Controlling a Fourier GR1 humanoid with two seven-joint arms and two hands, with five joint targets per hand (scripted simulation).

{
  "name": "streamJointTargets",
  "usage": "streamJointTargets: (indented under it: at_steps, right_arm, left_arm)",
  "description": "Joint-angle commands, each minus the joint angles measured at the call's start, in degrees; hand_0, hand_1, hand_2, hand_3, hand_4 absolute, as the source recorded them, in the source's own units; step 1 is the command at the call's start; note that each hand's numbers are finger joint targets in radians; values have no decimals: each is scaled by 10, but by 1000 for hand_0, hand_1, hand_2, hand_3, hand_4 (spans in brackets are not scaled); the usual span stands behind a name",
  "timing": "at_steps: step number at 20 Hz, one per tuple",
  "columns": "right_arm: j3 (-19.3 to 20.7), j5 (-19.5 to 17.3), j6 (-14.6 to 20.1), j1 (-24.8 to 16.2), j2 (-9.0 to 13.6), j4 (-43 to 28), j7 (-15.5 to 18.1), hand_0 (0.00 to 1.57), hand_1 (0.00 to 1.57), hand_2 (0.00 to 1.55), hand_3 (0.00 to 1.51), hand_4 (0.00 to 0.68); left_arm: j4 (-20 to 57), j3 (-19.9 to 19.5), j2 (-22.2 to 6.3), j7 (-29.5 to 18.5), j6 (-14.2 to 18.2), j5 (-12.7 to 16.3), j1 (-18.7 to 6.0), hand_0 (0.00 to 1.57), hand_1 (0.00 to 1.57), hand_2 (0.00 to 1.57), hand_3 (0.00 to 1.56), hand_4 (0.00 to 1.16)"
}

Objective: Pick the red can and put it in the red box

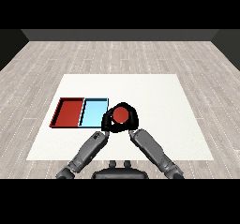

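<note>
Hands: right hand (132,120) and left hand (108,121) both curled round red can (121,115), just right of blue tray (93,113); carry it upright leftward, past blue tray, into red tray (68,112).

A white table (154,101) stands on a pale grey wood-plank floor (117,54) before a dark wall (120,34).
</note>
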State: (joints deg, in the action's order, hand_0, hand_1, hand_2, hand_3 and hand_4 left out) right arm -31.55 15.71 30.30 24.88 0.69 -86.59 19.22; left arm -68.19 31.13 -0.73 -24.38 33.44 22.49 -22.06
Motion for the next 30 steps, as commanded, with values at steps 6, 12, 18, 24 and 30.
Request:
streamJointTargets:
  at_steps: [6,12,18,24,30]
  right_arm:
    - [9,-54,-20,-11,-7,33,-36,0,0,0,0,0]
    - [39,-51,-19,17,6,-9,-110,0,0,0,0,0]
    - [55,-63,-44,-20,-2,-22,-97,0,0,0,0,0]
    - [39,-24,-67,-117,10,-69,-42,0,0,0,0,0]
    - [89,-27,-102,-145,49,-166,-75,0,0,0,0,0]
  left_arm:
    - [-35,3,7,-31,15,-10,18,1571,1571,1571,1513,1147]
    - [19,37,7,-72,44,51,-20,1571,1571,1571,1496,1135]
    - [-13,20,7,-51,39,-14,14,1571,1571,1571,1483,1134]
    - [-23,-34,7,-5,39,-47,-13,1571,1571,1571,1456,1132]
    - [-71,-59,-25,17,14,-67,19,1571,1571,1562,1468,1128]
